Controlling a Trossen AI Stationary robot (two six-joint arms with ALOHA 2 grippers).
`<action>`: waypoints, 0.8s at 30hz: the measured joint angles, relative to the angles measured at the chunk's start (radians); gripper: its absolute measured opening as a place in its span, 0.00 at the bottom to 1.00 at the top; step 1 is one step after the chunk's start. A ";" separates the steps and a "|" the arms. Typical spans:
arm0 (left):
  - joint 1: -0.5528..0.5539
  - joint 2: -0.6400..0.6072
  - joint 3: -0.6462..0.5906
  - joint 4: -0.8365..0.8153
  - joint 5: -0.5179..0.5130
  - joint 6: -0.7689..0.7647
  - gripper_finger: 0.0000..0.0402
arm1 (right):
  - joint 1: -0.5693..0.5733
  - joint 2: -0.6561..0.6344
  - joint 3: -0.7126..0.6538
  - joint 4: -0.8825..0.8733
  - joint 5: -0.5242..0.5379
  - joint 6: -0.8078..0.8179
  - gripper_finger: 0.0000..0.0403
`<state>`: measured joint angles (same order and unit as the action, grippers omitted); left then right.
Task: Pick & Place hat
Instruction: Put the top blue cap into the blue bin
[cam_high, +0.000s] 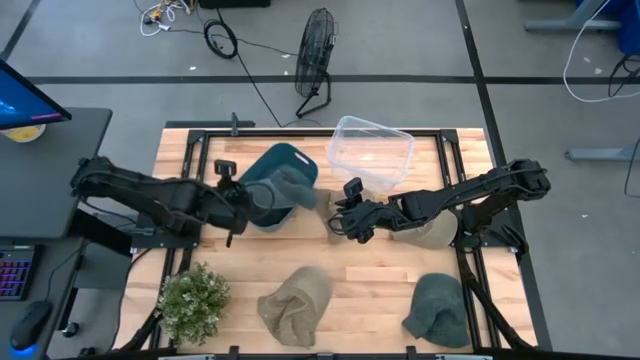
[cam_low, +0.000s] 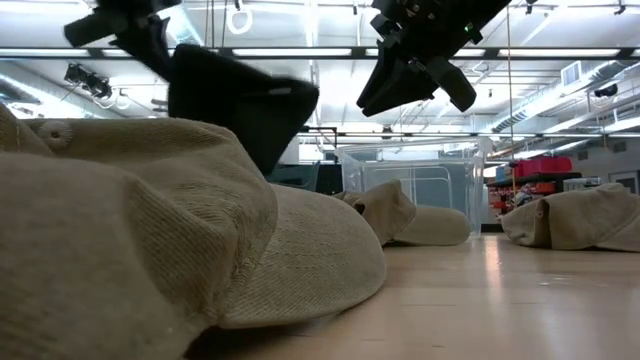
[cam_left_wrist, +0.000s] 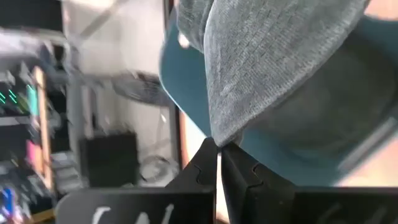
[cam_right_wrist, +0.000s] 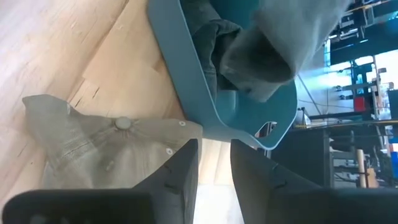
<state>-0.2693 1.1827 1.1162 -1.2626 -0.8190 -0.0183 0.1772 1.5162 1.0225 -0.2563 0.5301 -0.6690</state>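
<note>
L hand sits at the open mouth of the teal bin, mid-table toward the far edge. Fingers are pinched together on the edge of a grey hat, which hangs over the bin's rim, partly in, partly out. In the L wrist view the grey fabric drapes down w/ teal bin wall behind it. In the low view the hat shows as a dark shape held up above the table.

R hand is just beside the bin on its R side, above a tan cap lying on the wood table and touching the bin's corner. Fingers are apart w/ a clear gap, holding nothing. The cap's top button and eyelets show in the R wrist view.

Other hats on the table: a tan hat under the R arm's forearm, an olive-tan hat near the front edge at centre, a dark green hat front R. The low view's foreground is filled by a tan corduroy hat close to the lens.

Clear plastic bin stands at the far edge, R of the teal bin, near it. Potted plant at front L corner. Floor fan on the floor beyond the table.
</note>
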 joint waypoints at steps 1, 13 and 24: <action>0.000 0.008 -0.006 -0.025 0.012 -0.050 0.01 | 0.000 0.000 0.000 0.000 0.000 0.003 0.24; 0.113 0.151 -0.143 -0.067 0.028 -0.259 0.06 | 0.000 0.000 0.000 0.000 -0.008 0.006 0.24; 0.126 0.252 -0.120 0.005 0.123 -0.210 0.41 | -0.001 0.000 0.000 0.003 -0.094 -0.002 0.24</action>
<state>-0.1434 1.4345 0.9957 -1.2578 -0.6965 -0.2279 0.1764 1.5162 1.0225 -0.2535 0.4358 -0.6708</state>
